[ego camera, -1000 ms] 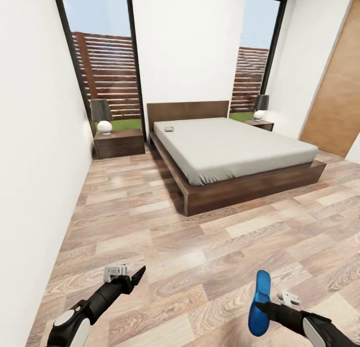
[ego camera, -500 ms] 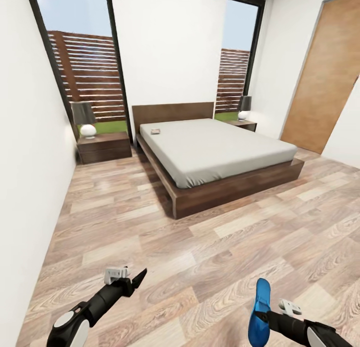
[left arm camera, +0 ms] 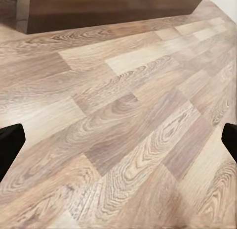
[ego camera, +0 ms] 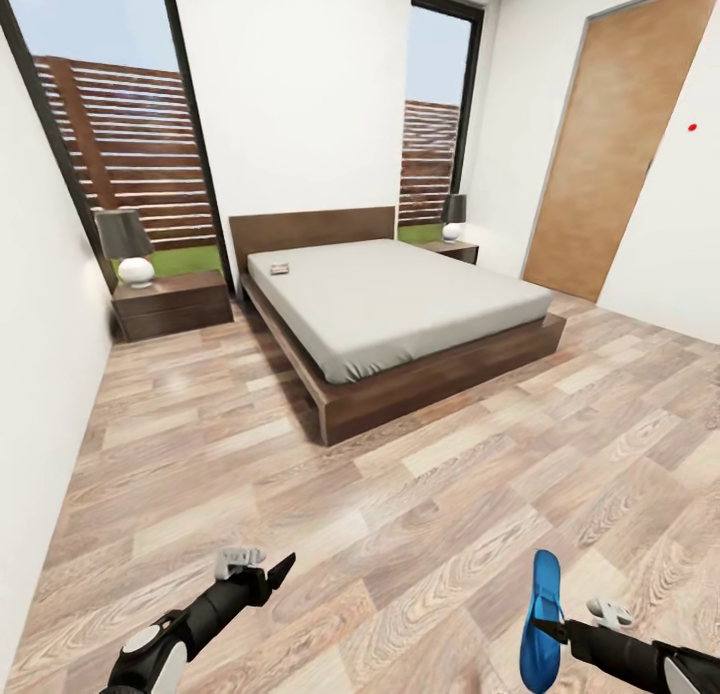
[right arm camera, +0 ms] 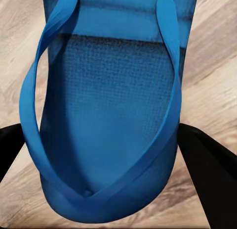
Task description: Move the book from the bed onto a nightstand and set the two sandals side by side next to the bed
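Head view takes in the bedroom, white-walled with a wood-plank floor (ego camera: 400, 494) in mixed pale and brown boards running to every wall. Two tall dark-framed windows (ego camera: 110, 144) flank the wall behind the bed and look out on a slatted wooden fence, and a brown wooden door (ego camera: 610, 139) stands at the right. The bed (ego camera: 390, 309), a low double with an off-white mattress, dark frame and long brown headboard, sits against the far wall. A dark nightstand (ego camera: 172, 304) stands just beside it on the left, carrying a lamp (ego camera: 128, 247) with a dark shade and white base; a second nightstand (ego camera: 452, 249) with its own lamp is at the far right side. The book (ego camera: 279, 268) lies flat on the mattress near the headboard, at the left edge.

Low in the foreground, the right gripper (ego camera: 552, 629) grips a blue sandal (ego camera: 543, 619), held on edge above the floor; the right wrist view shows the sole and both thin straps between the black fingers (right arm camera: 207, 174). The left gripper (ego camera: 262, 571) hangs over bare planks holding nothing; in the left wrist view its fingertips (left arm camera: 10, 145) sit wide apart at either side.
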